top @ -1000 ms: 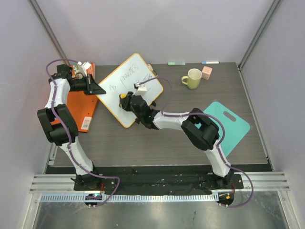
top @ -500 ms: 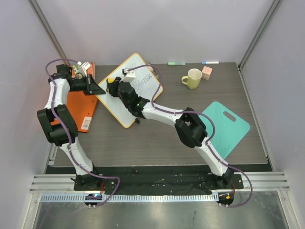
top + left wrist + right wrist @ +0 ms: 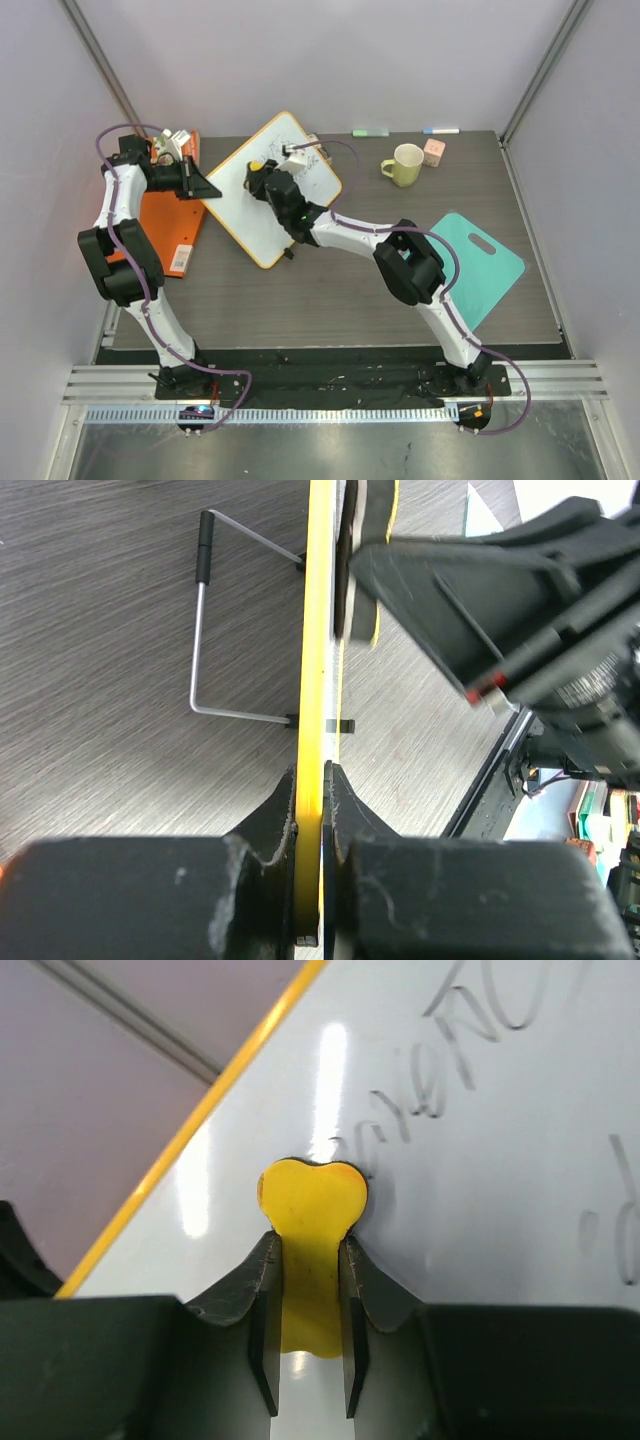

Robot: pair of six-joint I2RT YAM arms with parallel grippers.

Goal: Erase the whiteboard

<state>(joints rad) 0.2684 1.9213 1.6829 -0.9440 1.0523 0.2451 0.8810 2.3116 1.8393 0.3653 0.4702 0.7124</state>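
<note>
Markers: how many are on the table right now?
2. A green marker lies at the far edge, behind-left of the mug; a white-and-blue marker lies further right, behind the pink block. Others may be hidden.

The whiteboard (image 3: 240,212) is white, orange-framed, with dark handwriting. The eraser (image 3: 312,1205) is yellow. The counter (image 3: 330,295) is dark wood-grain.

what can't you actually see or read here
Handwriting on the whiteboard: too small in the top view, partly under the right arm; cut off by the frame edge in the right wrist view.
Yellow eraser wiping face: turned away, behind the right hand.
Board surface, left wrist view: seen edge-on in the left hand.
</note>
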